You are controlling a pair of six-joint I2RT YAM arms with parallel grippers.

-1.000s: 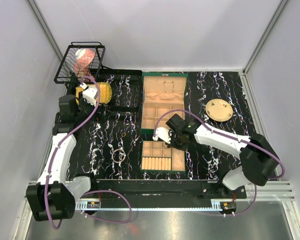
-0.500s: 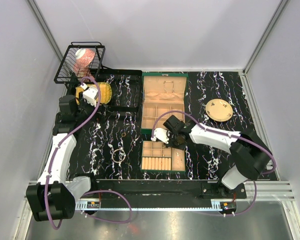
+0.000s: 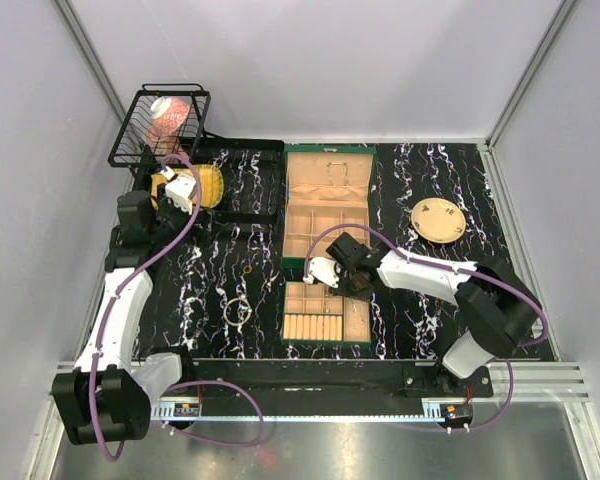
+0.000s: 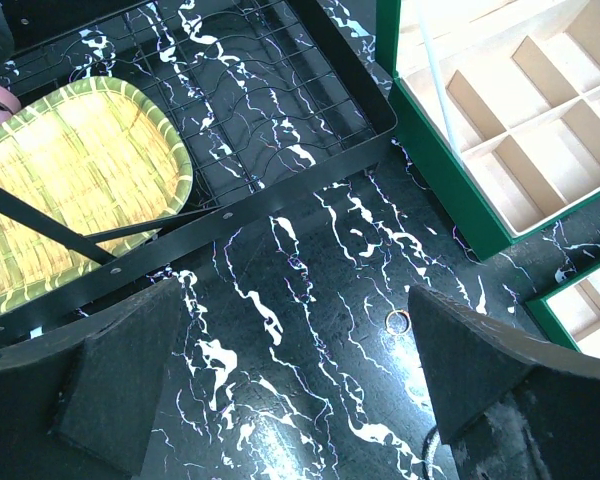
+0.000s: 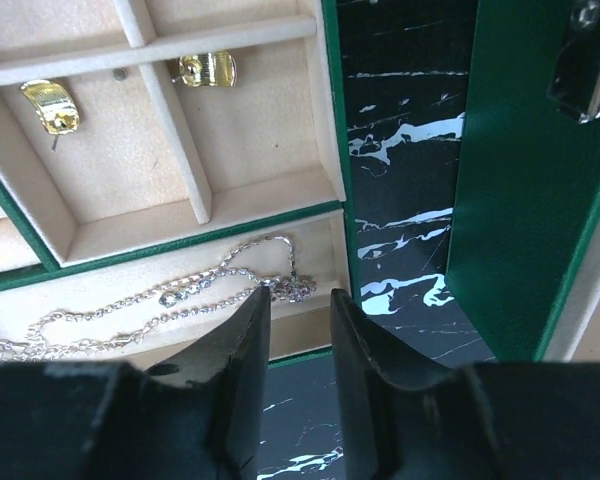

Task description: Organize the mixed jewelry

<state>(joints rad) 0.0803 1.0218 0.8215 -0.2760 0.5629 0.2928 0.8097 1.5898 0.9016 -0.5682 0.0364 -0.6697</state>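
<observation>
Right jaws slightly parted and empty, tips just short of the silver chain, laid in the long slot of the tray, roomy enough for its length. Left jaws spread wide, empty, small ring on the tabletop between them.

Surface finishes, table and jewelry storage.
Black tabletop with white veining: smooth, glossy. Green jewelry tray with beige compartments: lining matt, velvety. Green box wall: smooth, faint sheen. Fine silver chain and gold earrings: polished metal, bright. Oval yellow-green woven tray: rough, matt weave. Black wire rack: matt metal.
</observation>
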